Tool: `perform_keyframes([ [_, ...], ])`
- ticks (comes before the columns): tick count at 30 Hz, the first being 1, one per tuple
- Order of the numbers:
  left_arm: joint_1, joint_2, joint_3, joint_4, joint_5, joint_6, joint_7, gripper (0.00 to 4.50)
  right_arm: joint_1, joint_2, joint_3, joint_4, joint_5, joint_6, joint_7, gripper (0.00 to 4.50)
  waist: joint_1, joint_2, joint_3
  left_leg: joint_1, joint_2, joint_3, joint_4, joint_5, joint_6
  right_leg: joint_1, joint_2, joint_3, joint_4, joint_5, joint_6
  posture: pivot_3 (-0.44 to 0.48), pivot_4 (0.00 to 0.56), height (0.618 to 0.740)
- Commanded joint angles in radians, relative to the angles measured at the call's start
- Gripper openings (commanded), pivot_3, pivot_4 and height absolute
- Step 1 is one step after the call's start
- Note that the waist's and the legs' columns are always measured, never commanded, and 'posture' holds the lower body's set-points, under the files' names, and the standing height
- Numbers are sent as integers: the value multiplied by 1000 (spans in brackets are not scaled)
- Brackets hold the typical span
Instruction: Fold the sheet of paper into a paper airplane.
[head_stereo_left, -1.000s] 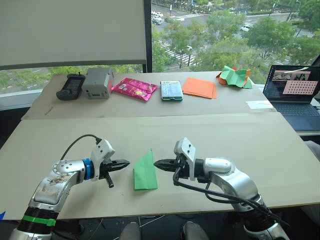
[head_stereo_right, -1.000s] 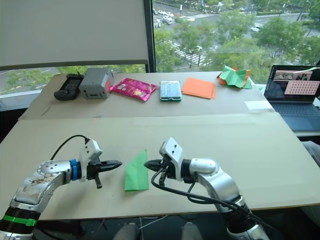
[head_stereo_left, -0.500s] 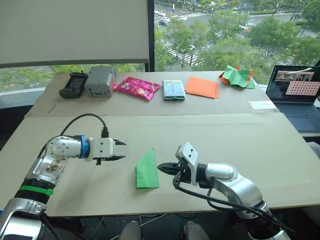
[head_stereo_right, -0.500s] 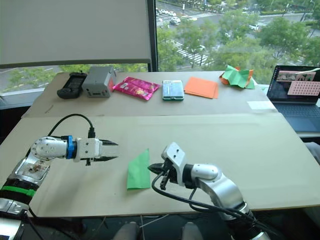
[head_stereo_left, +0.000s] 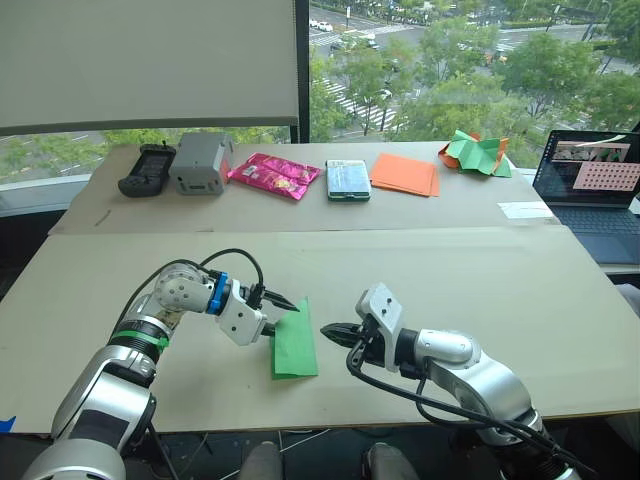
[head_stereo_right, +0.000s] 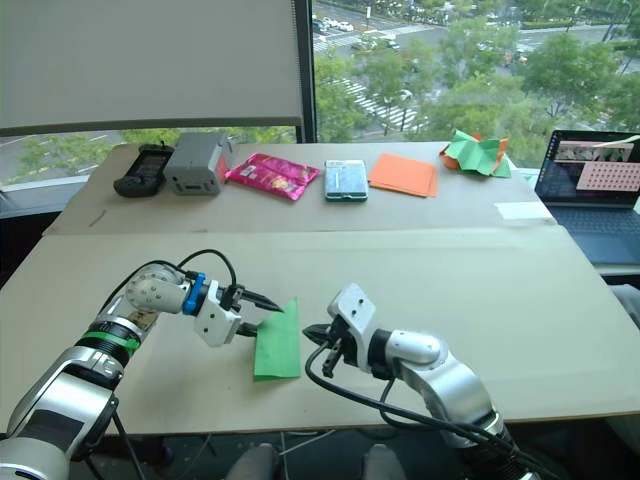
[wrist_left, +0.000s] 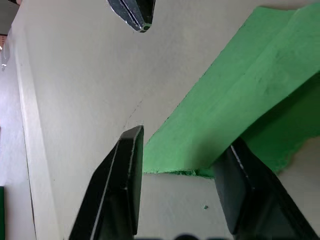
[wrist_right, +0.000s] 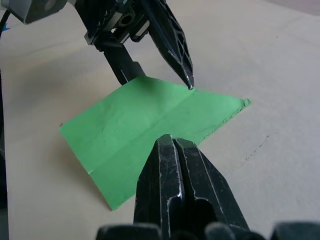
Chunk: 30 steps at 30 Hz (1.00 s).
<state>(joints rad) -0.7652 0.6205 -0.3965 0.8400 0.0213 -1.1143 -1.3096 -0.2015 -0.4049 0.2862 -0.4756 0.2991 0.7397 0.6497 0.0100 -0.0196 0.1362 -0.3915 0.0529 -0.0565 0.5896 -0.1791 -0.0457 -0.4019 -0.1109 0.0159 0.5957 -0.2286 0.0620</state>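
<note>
My left gripper (head_stereo_left: 283, 308) straddles the paper (head_stereo_left: 293, 342)'s edge, fingers wide. My right gripper (head_stereo_left: 331, 332), fingers pressed together, waits just beside the paper. Closing may skid or crumple it, since nothing pins it.

I see a big tan table (head_stereo_left: 560, 300) made of two boards, one near me and one far. On the near board lies a green sheet of paper (head_stereo_left: 293, 342), folded, with a pointed end. Along the far board sit a black controller (head_stereo_left: 145, 170), a grey box (head_stereo_left: 201, 164), a pink snack bag (head_stereo_left: 276, 175), a small teal box with a pale lid, flat orange sheets (head_stereo_left: 404, 174) and a crumpled green-and-orange paper heap (head_stereo_left: 476, 154). A white slip (head_stereo_left: 524, 210) lies near the right edge.
</note>
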Motion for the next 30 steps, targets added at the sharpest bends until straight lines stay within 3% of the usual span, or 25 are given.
perform_keyframes([
  [1, -22, 7, -9, 20, -7, -33, -14, 660, 3, 1, -16, -49, 23, 6, -11, 0, 1, 0, 0, 0, 0, 0, 0, 0, 0, 0, 0, 0, 0, 0, 0, 0, 150, 706],
  [3, -23, 15, -8, 25, 18, -30, 3, 17, 1, 4, -16, -47, 21, 5, -16, 0, 1, 0, 0, 0, 0, 0, 0, 0, 0, 0, 0, 0, 0, 0, 0, 0, 150, 706],
  [6, -12, 32, 3, 6, 47, 13, 34, 17, -12, 12, -22, -35, 16, 0, -29, 0, 1, 0, 0, 0, 0, 0, 1, 0, 0, 0, 0, 0, 0, 0, 0, 0, 150, 706],
  [9, 51, 67, 45, -127, 73, 177, 112, 17, -23, 11, -34, -43, 17, 0, -39, 0, -1, 0, 0, 0, 0, 0, 1, 1, 1, 0, 0, 0, 1, 0, 0, 0, 150, 706],
  [15, 353, 192, 165, -844, -18, 1056, 150, 17, -23, -13, -101, -94, 33, 28, -61, 0, -17, 1, 0, 0, 1, 0, 0, 1, 1, 0, 0, 1, 4, 0, 0, 0, 150, 706],
  [16, 399, 199, 175, -956, -11, 1264, 175, 17, -22, -18, -107, -98, 29, 28, -63, 0, -18, 1, 0, 2, 1, 0, 0, 1, 1, 1, 0, 1, 5, 0, 0, 0, 150, 706],
  [19, 459, 164, 179, -1152, 21, 1649, 267, 17, -25, -36, -99, -108, 15, 22, -59, 0, -15, 1, 1, 4, 1, 0, -1, 1, 1, -2, 0, 0, 6, -1, -1, 0, 150, 706],
  [22, 464, 104, 151, -1235, 65, 1854, 367, 17, -34, -61, -53, -124, 1, -7, -26, 0, -15, 0, 2, 3, 1, -1, -1, -4, -6, -2, 0, 0, 3, -1, -1, 0, 150, 706],
  [23, 458, 93, 139, -1252, 66, 1889, 379, 2, -42, -81, -27, -125, -16, -19, -13, 293, -18, 0, 2, 3, 1, -1, -1, -4, -7, -2, 0, 0, 0, -1, -1, 0, 150, 706],
  [24, 456, 83, 130, -1263, 66, 1914, 391, 271, -50, -95, -7, -126, -25, -34, 4, 609, -21, 0, 2, 3, 1, -2, 0, -4, -7, -2, 0, 0, -1, -1, -1, 0, 150, 706],
  [30, 468, 96, 126, -1328, -1, 1972, 379, 2179, -106, -138, 69, -82, -102, -163, 60, 2600, -24, -1, 3, 3, 0, -2, 1, -4, -7, -2, 0, 0, -2, -1, -1, 0, 150, 706],
])
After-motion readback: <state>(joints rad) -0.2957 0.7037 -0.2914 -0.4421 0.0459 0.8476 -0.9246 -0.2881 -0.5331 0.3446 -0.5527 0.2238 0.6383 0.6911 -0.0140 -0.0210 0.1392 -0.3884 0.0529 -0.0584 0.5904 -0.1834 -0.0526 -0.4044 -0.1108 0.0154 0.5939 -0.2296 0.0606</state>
